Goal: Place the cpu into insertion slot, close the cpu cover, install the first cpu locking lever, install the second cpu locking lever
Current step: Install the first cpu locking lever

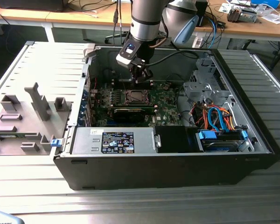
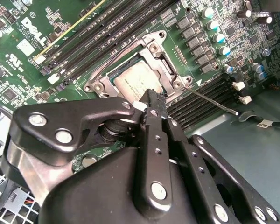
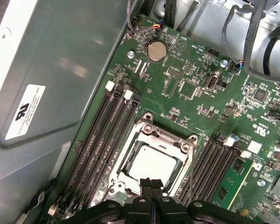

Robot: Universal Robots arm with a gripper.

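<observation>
My gripper [image 3: 151, 183] is pinched tight shut, with nothing in it. The cpu [image 3: 151, 164] lies flat in the insertion slot [image 3: 147, 122]. My fingers [image 3: 146, 187] hang right over its edge.

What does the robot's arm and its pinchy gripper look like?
The arm is a thick silver-grey tube with pale blue caps on its joints. A black cable loops from its wrist. The gripper is black, built of flat jointed bars dotted with shiny silver bolts.
</observation>
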